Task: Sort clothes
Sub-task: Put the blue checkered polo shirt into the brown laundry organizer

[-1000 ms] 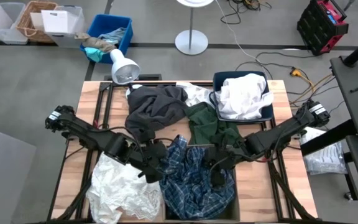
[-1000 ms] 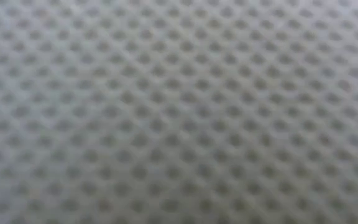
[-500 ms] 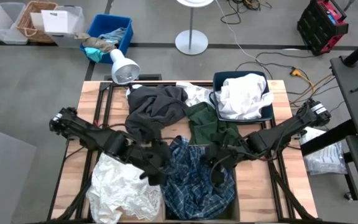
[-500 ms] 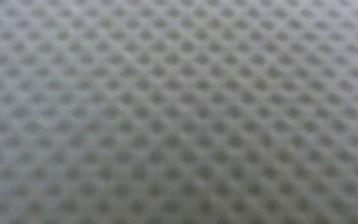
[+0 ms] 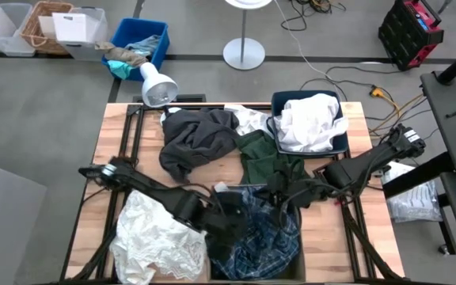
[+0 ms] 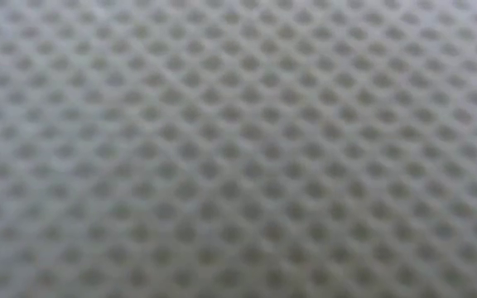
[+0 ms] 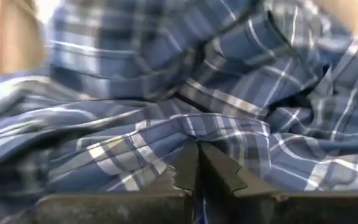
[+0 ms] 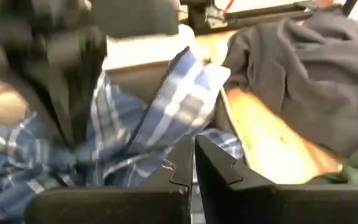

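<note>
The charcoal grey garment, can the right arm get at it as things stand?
Probably yes: the right claw is shut but empty. The charcoal grey garment lies uncovered, so the way looks free.

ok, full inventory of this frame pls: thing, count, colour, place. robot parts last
plaid shirt: 1, blue and white, front centre of table, bunched
white garment: 1, white, front left of table
grey garment: 1, charcoal, back centre-left of table
green garment: 1, dark green, centre, right of the grey one
white clothes: a pile, count unclear, in the dark blue bin at back right of table
lamp: 1, white, back left table edge
blue floor bin: 1, holds rags, floor behind table
wicker basket: 1, tan, floor far left
left gripper: shut on plaid shirt
right gripper: shut, empty
</note>
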Action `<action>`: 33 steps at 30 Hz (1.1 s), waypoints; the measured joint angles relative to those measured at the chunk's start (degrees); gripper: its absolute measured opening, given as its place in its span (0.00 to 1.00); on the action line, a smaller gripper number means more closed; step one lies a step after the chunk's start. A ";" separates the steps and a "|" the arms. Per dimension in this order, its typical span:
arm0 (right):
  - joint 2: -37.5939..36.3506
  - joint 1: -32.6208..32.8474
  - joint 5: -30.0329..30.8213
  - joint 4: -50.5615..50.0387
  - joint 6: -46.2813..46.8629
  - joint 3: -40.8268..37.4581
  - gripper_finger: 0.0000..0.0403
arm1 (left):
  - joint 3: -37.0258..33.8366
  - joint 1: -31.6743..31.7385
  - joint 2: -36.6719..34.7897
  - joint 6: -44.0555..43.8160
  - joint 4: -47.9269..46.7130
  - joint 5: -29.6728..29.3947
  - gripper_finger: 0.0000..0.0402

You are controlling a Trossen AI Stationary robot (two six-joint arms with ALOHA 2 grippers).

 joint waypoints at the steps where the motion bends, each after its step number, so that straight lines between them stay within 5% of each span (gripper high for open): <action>1: 0.16 0.15 0.55 0.66 -0.01 0.16 0.02 | 1.33 -0.06 1.44 0.53 -0.99 0.36 0.00; 17: 7.60 2.44 1.49 24.49 -1.75 -6.81 0.02 | 6.11 -1.29 5.44 -3.77 -2.66 0.57 0.00; 26: 17.10 2.71 -0.26 24.76 -0.21 -7.04 0.02 | 15.62 -1.67 5.32 -4.05 -12.18 -3.77 0.00; 33: 22.82 2.66 -0.20 24.75 0.54 -7.06 0.02 | 15.04 -2.52 2.32 -4.20 -15.22 -4.04 0.00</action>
